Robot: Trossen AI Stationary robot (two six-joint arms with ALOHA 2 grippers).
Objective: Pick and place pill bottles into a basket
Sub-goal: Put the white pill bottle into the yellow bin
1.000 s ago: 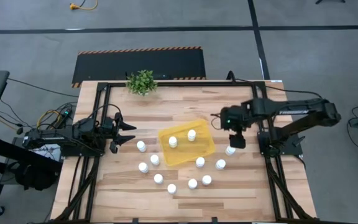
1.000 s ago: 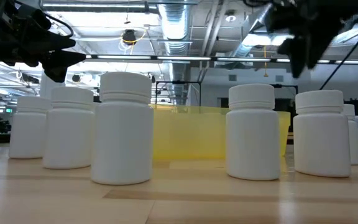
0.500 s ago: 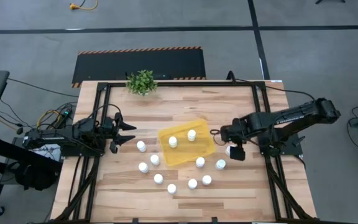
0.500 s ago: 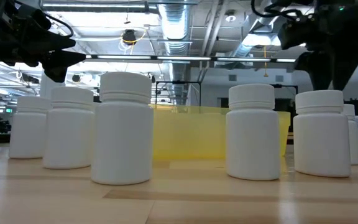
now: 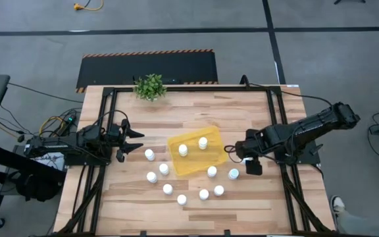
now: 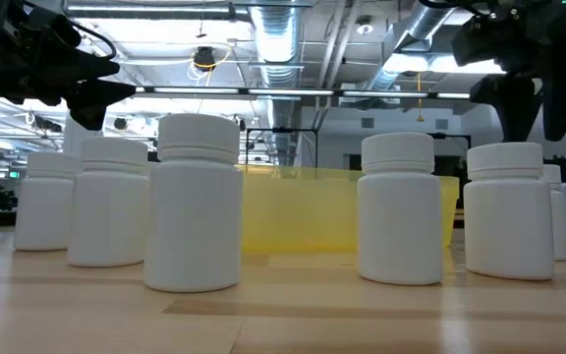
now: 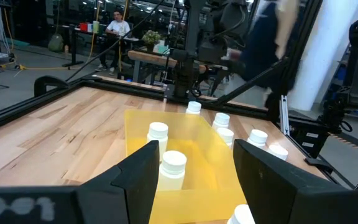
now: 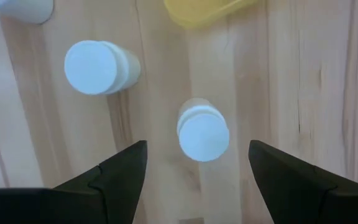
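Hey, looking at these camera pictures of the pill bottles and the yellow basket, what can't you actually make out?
- High view: the bottle under the right gripper is covered by the arm; only the right wrist view shows this pill bottle between the open fingers.
- Low view: the basket floor is hidden behind the front bottles.
- Left wrist view: people behind the table are blurred.
- Bottle labels: none legible anywhere.

No legible text, label, brand, number or sign on any bottle; the pill bottles show plain white sides.
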